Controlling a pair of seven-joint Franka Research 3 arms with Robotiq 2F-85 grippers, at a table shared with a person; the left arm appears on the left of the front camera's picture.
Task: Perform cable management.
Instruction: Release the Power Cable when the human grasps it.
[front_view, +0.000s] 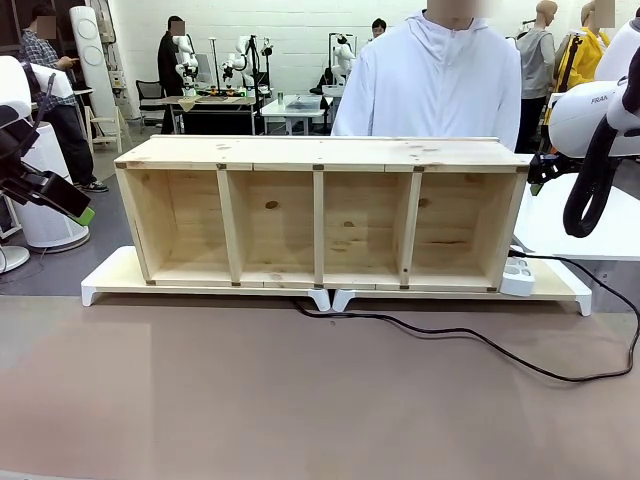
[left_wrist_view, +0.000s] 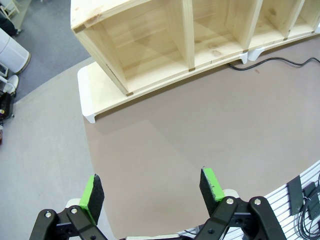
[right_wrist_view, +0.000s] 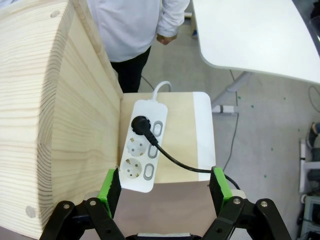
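Front view puts the left claw (front_view: 75, 212) at the far left edge, off the desk's left end, its green pad tip pointing down and to the right; the left wrist view shows that claw (left_wrist_view: 152, 195) with its two green pads spread wide apart and nothing between them, hanging over bare brown desk (left_wrist_view: 200, 130). Moving right, a long wooden shelf (front_view: 320, 150) with four open compartments lies on two low white-edged risers (front_view: 110, 283) that meet near the middle. From under that meeting point the cable (front_view: 420, 327) comes out onto the desk, runs rightward across the brown surface in a loose curve, reaches the desk's right edge and loops back up to a white power strip (front_view: 517, 275) sitting on the right riser just beside the shelf's right end. Behind the shelf stands a person (front_view: 430, 80) in a white hooded jacket. At the far right the right arm (front_view: 590, 115) comes in, a thick black hose hanging from it. Right wrist view shows the right claw (right_wrist_view: 165, 187) held wide open, empty, above the near end of the power strip (right_wrist_view: 142, 150), with the shelf's end panel (right_wrist_view: 55, 115) to one side; the cable's round black plug (right_wrist_view: 140, 123) sits in the strip's far socket and the cord trails off past one green pad.
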